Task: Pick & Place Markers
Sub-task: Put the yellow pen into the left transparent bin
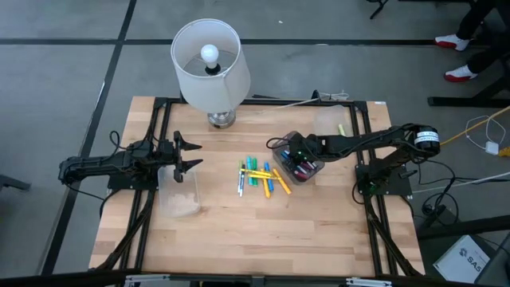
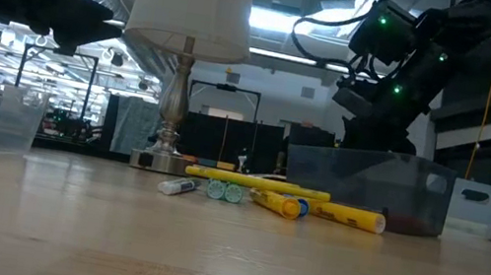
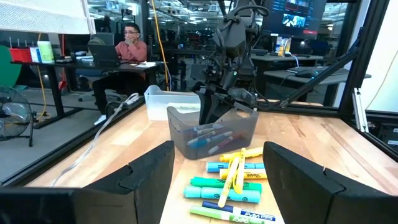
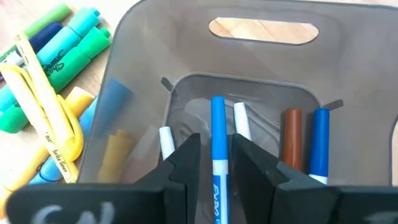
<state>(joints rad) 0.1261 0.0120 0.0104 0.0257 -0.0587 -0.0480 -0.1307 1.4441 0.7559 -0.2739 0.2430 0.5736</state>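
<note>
One blue marker (image 4: 217, 146) lies loose below the right gripper (image 4: 216, 163) fingers, frame centre, in the grey bin (image 4: 155, 56) (other markers (image 1: 259, 177) lie mid-counter); left gripper (image 1: 190, 154) spread wide.

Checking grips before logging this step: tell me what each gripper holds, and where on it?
Right gripper: nothing. Left gripper: nothing.

In the bin, seen between the jaws of the right gripper (image 4: 216, 163): a blue-and-white marker (image 4: 217, 140). Beyond the jaws, inside the smoky grey bin (image 4: 261, 56): brown marker (image 4: 292, 134), blue marker (image 4: 320, 140). Outside the bin: yellow, green and blue markers (image 4: 46, 93) on light wood table (image 1: 239, 239). Lamp shade (image 1: 209, 68): white.
</note>
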